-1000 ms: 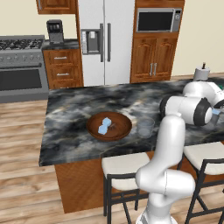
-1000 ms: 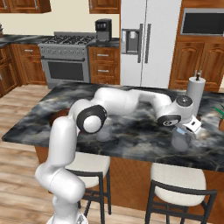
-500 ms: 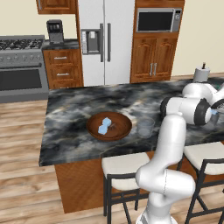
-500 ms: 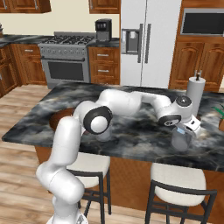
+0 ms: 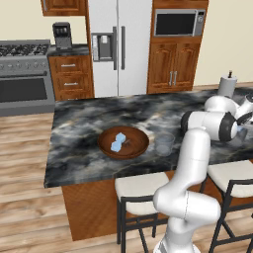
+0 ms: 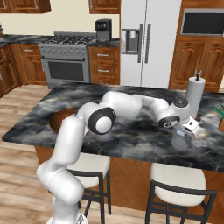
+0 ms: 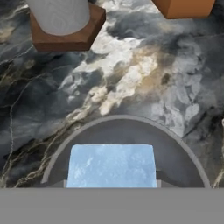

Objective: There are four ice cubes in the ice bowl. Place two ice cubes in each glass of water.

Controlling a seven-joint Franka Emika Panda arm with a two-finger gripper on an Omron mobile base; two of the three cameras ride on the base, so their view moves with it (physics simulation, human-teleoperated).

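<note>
My gripper (image 6: 186,130) hangs over the right end of the island, shut on an ice cube (image 7: 111,165), pale blue and square-faced in the hand view. Directly below the cube is a glass of water (image 6: 180,141), whose round rim and grey inside (image 7: 124,130) sit under my gripper (image 7: 112,183). The other glass of water (image 5: 164,144) stands just right of the ice bowl (image 5: 129,151), a wide reddish-brown wooden bowl. A small cluster of ice cubes (image 5: 117,143) lies in the bowl. In the right base view my arm hides most of the ice bowl (image 6: 59,120).
A tall white paper-towel roll (image 6: 195,93) on a wooden base (image 7: 65,38) stands close behind the right glass. An orange-brown object (image 7: 183,6) lies beyond it. Two stools (image 5: 141,190) stand against the island's near edge. The stove and fridge are across the floor.
Hardly anything has moved: my gripper stays over the right glass with the ice cube still held, and only the arm's pose has shifted slightly.
</note>
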